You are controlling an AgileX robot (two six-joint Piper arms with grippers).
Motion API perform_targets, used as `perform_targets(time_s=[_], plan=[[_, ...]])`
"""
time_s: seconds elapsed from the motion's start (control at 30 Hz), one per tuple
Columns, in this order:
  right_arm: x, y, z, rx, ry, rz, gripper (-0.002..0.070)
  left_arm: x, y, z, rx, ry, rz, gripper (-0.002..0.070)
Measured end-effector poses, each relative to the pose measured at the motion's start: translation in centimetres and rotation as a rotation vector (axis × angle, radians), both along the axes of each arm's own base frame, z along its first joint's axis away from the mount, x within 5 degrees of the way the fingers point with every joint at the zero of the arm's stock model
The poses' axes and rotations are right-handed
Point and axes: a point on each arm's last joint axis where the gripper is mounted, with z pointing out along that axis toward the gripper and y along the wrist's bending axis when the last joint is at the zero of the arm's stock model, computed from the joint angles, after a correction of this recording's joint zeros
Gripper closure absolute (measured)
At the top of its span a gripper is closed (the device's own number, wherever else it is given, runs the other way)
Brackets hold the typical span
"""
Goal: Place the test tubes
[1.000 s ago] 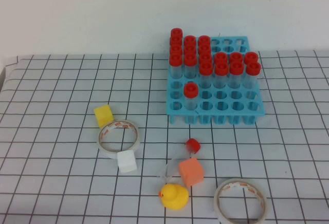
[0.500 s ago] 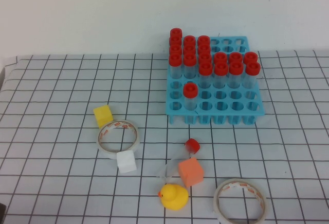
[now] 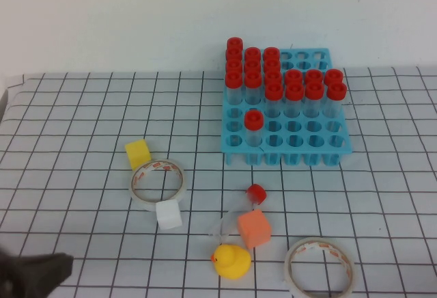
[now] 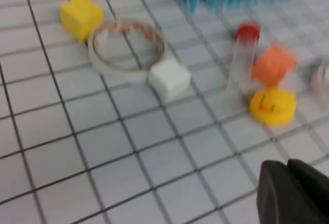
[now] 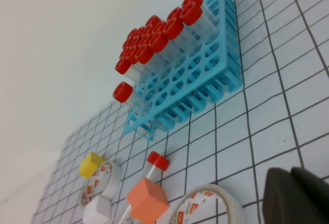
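A blue rack (image 3: 287, 141) stands at the back right of the gridded table, with several red-capped tubes upright in its far rows and one alone (image 3: 253, 127) nearer the front. The rack (image 5: 203, 88) also shows in the right wrist view. A loose test tube (image 3: 254, 194) lies on the table in front of the rack, against an orange cube (image 3: 253, 228). My left gripper (image 3: 61, 265) is shut and empty at the near left corner, well away from the loose tube (image 4: 241, 54). My right gripper (image 5: 288, 171) is shut and empty, low at the near right, outside the high view.
A yellow cube (image 3: 137, 153), a tape roll (image 3: 158, 169) and a white cube (image 3: 168, 214) sit left of the loose tube. A yellow duck (image 3: 231, 262) sits just in front of the orange cube. A second tape roll (image 3: 321, 246) lies near the front right edge.
My left gripper has risen into the high view at the near left corner. The tubes, the rack and the clutter have not moved.
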Motion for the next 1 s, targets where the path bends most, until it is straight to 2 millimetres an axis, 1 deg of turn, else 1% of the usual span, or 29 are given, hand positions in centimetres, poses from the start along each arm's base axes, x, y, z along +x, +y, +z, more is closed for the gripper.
perform_targets(time_s=[0.03, 0.13, 0.27, 0.37, 0.43, 0.57, 0.7, 0.97, 1.0], plan=[[0.0, 0.0, 0.0, -0.010, -0.002, 0.003, 0.0678, 0.7, 0.0, 0.4, 0.047, 0.037, -0.037, 0.0676], [0.0, 0.0, 0.0, -0.027, -0.005, 0.009, 0.0678, 3.5, 0.0, 1.8, 0.160, 0.118, -0.115, 0.0676], [0.0, 0.0, 0.0, -0.035, -0.008, 0.011, 0.0678, 7.5, -0.1, 3.3, 0.223, 0.167, -0.172, 0.0676], [0.0, 0.0, 0.0, -0.045, -0.011, 0.012, 0.0678, 9.6, -1.1, 3.8, 0.271, 0.172, -0.236, 0.0676], [0.0, 0.0, 0.0, -0.057, -0.015, 0.015, 0.0678, 10.6, -2.2, 3.9, 0.292, 0.183, -0.281, 0.0676], [0.0, 0.0, 0.0, -0.079, -0.022, 0.019, 0.0678, 12.0, -5.6, 4.1, 0.321, 0.203, -0.392, 0.0676], [0.0, 0.0, 0.0, -0.084, -0.023, 0.020, 0.0678, 13.5, -9.1, 3.5, 0.389, 0.235, -0.469, 0.0676], [0.0, 0.0, 0.0, -0.098, -0.028, 0.022, 0.0678, 16.4, -14.8, 1.1, 0.574, 0.350, -0.566, 0.0676], [0.0, 0.0, 0.0, -0.101, -0.029, 0.023, 0.0678, 16.9, -16.0, 0.3, 0.603, 0.392, -0.599, 0.0676]])
